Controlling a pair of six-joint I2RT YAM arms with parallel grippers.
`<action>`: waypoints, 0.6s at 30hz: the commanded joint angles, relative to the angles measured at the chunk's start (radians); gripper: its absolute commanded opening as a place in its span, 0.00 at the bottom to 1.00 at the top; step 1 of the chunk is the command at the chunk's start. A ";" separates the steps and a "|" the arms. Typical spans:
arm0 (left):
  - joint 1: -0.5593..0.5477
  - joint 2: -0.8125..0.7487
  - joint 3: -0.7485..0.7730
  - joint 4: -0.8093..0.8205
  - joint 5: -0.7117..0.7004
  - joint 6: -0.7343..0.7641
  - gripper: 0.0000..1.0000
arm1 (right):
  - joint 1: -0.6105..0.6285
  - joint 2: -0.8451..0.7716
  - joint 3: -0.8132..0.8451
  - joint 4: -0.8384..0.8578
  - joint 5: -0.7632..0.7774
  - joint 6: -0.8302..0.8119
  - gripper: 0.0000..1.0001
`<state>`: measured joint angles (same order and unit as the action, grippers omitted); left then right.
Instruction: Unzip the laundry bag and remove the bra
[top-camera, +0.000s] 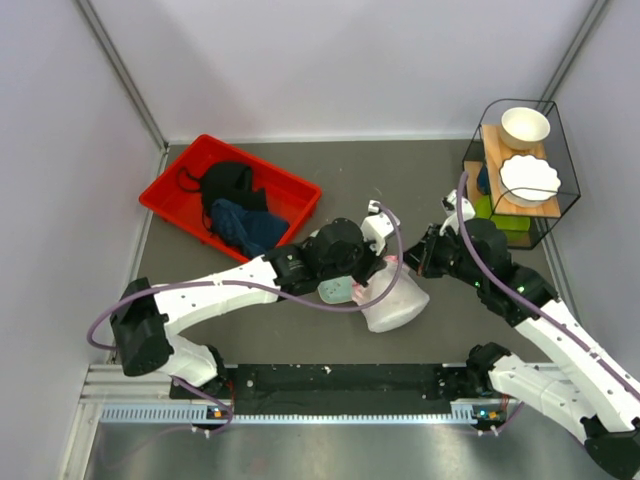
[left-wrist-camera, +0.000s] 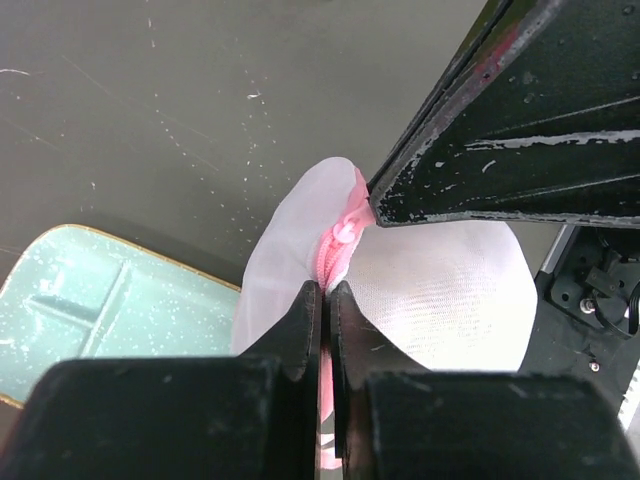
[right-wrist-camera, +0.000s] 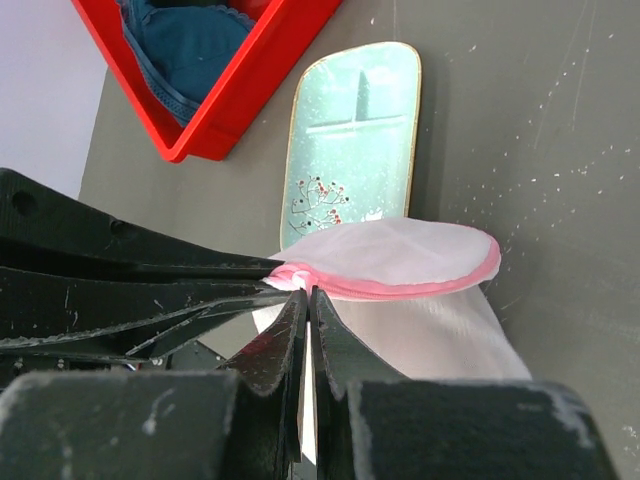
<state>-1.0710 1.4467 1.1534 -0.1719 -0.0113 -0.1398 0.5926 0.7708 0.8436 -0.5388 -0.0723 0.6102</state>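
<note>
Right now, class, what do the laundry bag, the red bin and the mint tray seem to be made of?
The laundry bag: fine white mesh fabric, matte, translucent, with pink fabric trim. The red bin: likely moulded plastic, smooth with a slight sheen. The mint tray: glossy, perhaps melamine or glazed ceramic; printed sprig, tan rim.

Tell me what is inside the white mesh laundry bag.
Only white mesh shows on the round, pink-trimmed laundry bag. Its pink zipper looks closed, and the fabric hides whatever is inside, so the contents cannot be seen.
</note>
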 joint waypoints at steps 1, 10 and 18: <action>0.008 -0.068 -0.012 0.038 -0.007 0.005 0.00 | -0.031 0.004 0.006 0.045 0.019 -0.020 0.00; 0.075 -0.135 -0.052 0.126 0.086 -0.043 0.00 | -0.162 0.038 -0.121 0.115 -0.014 -0.021 0.00; 0.075 -0.125 -0.064 0.164 0.140 -0.058 0.18 | -0.165 0.082 -0.124 0.166 0.034 -0.036 0.00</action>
<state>-0.9958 1.3502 1.0908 -0.1154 0.0837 -0.1764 0.4400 0.8345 0.7113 -0.4427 -0.0772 0.5972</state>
